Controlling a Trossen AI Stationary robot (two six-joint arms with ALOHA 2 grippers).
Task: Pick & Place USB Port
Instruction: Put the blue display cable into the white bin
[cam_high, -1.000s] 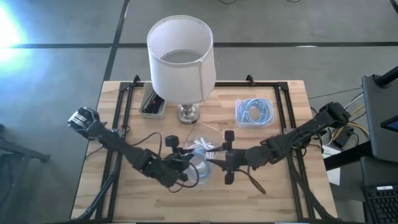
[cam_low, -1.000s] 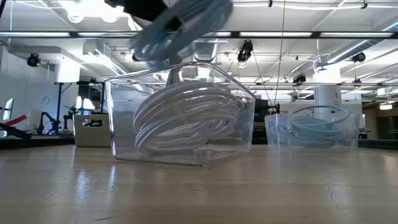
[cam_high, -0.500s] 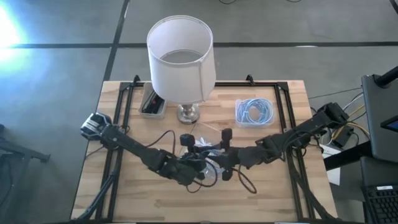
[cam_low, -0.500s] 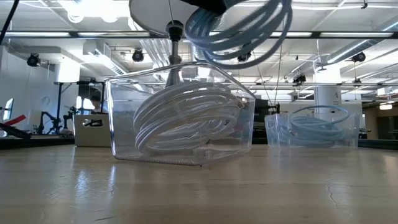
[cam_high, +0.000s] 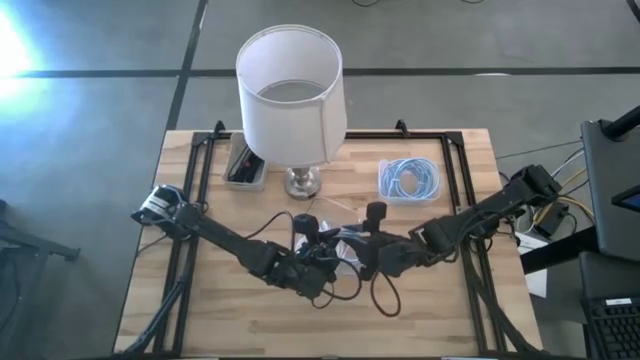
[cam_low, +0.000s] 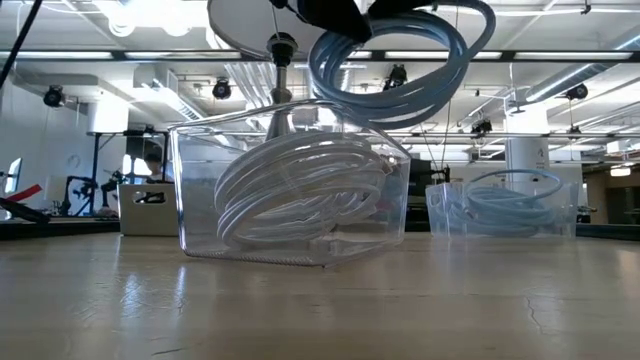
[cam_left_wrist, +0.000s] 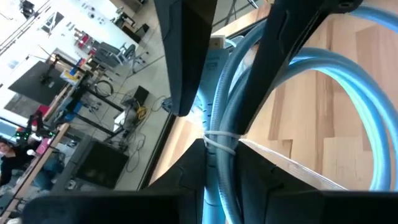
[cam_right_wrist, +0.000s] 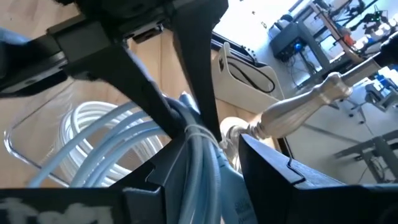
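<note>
Cable coil (cam_low: 400, 60) has shifted right, gripped by the left hand only.

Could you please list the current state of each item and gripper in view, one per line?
Blue cable coil: held in the air above the near bin.
Left gripper: shut on the coil.
Right gripper: part open around the coil.
Near clear bin: holds white cable.
Far clear bin: holds blue cable.
</note>
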